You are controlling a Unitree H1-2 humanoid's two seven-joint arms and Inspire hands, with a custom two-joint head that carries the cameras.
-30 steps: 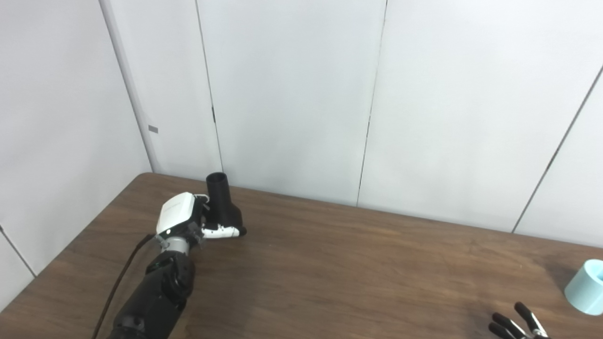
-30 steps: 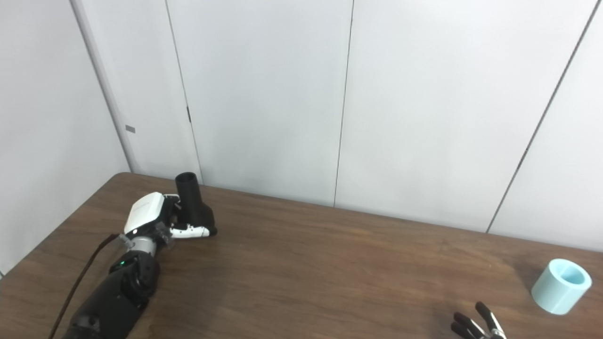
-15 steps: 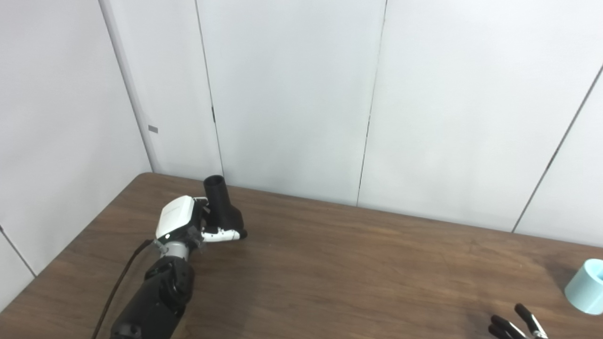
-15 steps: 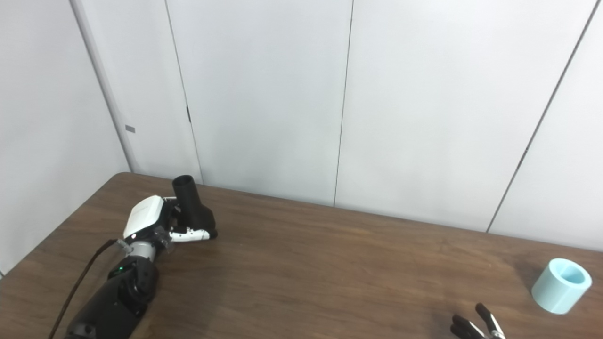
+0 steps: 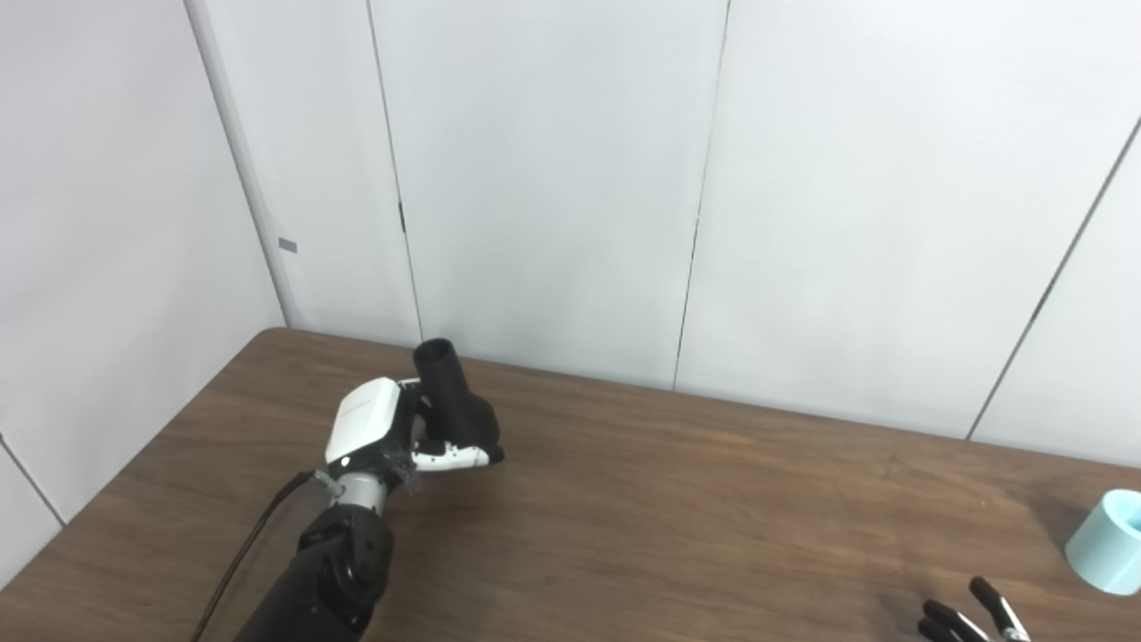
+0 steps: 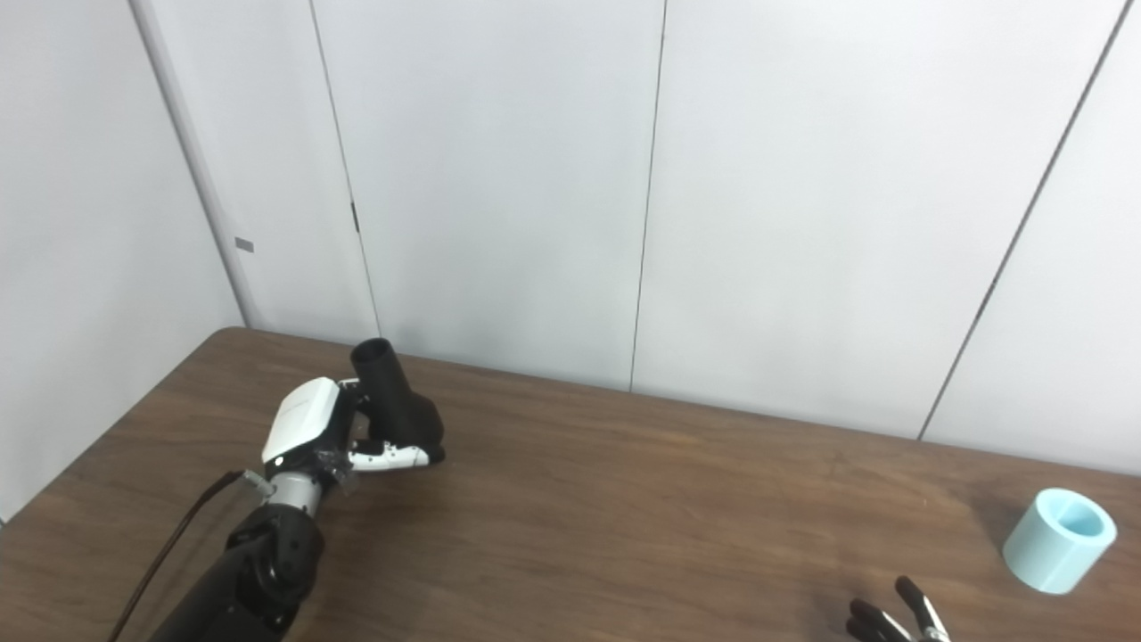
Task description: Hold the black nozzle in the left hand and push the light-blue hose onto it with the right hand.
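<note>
Left hand [image 6: 307, 428] clamped on black nozzle [image 6: 392, 397], neck tilted up-left; light-blue hose [image 6: 1059, 539] far right, near splayed, empty right hand [image 6: 896, 620].

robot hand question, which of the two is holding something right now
The left robot hand: its fingers are wrapped around the black nozzle. The right robot hand holds nothing, fingers spread, short of the light-blue hose.

A dark brown wood-grain tabletop [image 5: 677, 526] fills the lower half of both views, its far left corner rounded. Behind it stands a wall [image 5: 553, 178] of pale grey panels split by thin dark vertical seams. A small grey tag [image 5: 287, 244] sits on the left panel edge.
</note>
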